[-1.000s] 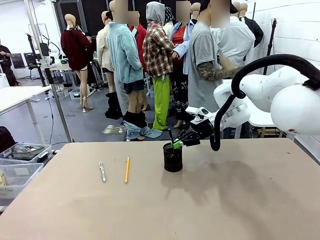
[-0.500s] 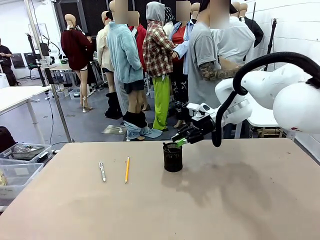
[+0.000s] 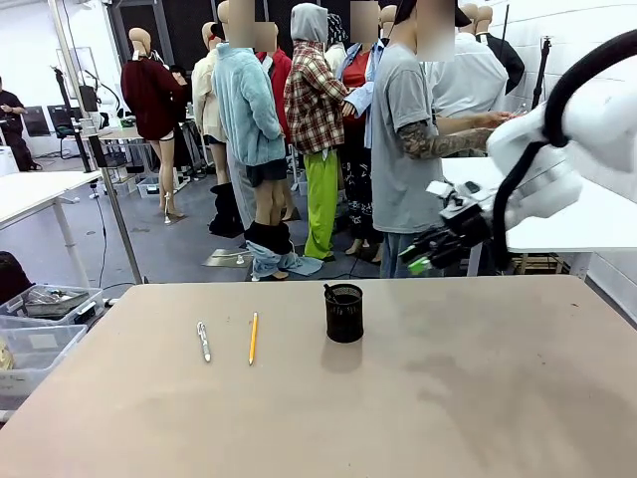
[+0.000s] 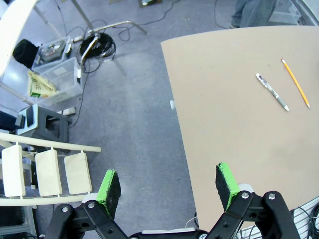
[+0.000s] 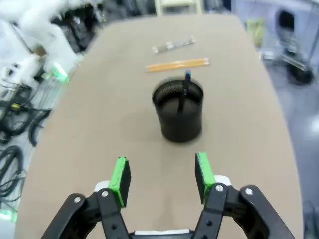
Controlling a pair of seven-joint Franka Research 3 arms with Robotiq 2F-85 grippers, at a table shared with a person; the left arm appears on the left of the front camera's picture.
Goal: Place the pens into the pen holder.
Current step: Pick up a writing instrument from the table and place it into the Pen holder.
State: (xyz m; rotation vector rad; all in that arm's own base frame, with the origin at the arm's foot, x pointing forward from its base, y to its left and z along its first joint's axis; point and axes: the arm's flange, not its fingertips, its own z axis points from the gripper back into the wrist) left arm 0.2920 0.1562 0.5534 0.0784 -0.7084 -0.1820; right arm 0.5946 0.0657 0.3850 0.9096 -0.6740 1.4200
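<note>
Front view: the surface is a wide tan sheet, and the biggest risk I see is the long reach across it. The right fingers hang in the upper right of the frame, above the far edge. They are spread apart and empty, and the right wrist view shows nothing between the green pads. To fetch another stick they would have to pass over or round the pen holder, which stands just right of centre. It looks like a light mesh cup, so a low sweep could tip it and spill the dark pen standing inside.

The left fingers seem better placed. In the left wrist view they are wide open, holding nothing, over the floor beside the surface's edge. The pencil and the silvery pen lie flat left of centre, near each other but apart. Both are thin and probably roll easily. A pinch from above could send one skidding into the other, or scrape the pads on the surface.

As for room, the lowest part of the frame is bare, and so is the stretch right of the holder. A bare gap separates pencil and holder. Both sticks lie well in from the left edge. A person stands beyond the far edge, near the right fingers, so there is little room to swing backward there.
</note>
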